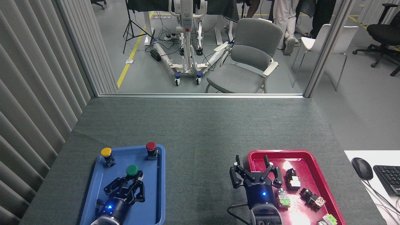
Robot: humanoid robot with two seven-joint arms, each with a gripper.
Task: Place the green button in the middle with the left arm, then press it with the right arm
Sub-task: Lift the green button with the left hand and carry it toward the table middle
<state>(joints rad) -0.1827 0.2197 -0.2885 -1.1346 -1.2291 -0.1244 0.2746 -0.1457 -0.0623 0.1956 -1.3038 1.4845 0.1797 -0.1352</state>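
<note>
The green button point(132, 170) shows its dark-green cap just above the fingers of my left gripper point(132, 178), which is shut on its body over the blue tray point(147, 200). The button stands right of where the yellow button point(106, 152) sits. My right gripper point(252, 165) is open, fingers spread, hovering at the left rim of the red tray point(275, 152), nothing between its fingers. The bare grey table middle point(203, 175) lies between the two trays.
A red button point(151, 146) stands at the blue tray's far right corner. Several small switch parts point(293, 181) lie in the red tray. A mouse point(362, 168) and keyboard point(389, 178) sit at the right. A grey chair point(250, 59) stands beyond the table's far edge.
</note>
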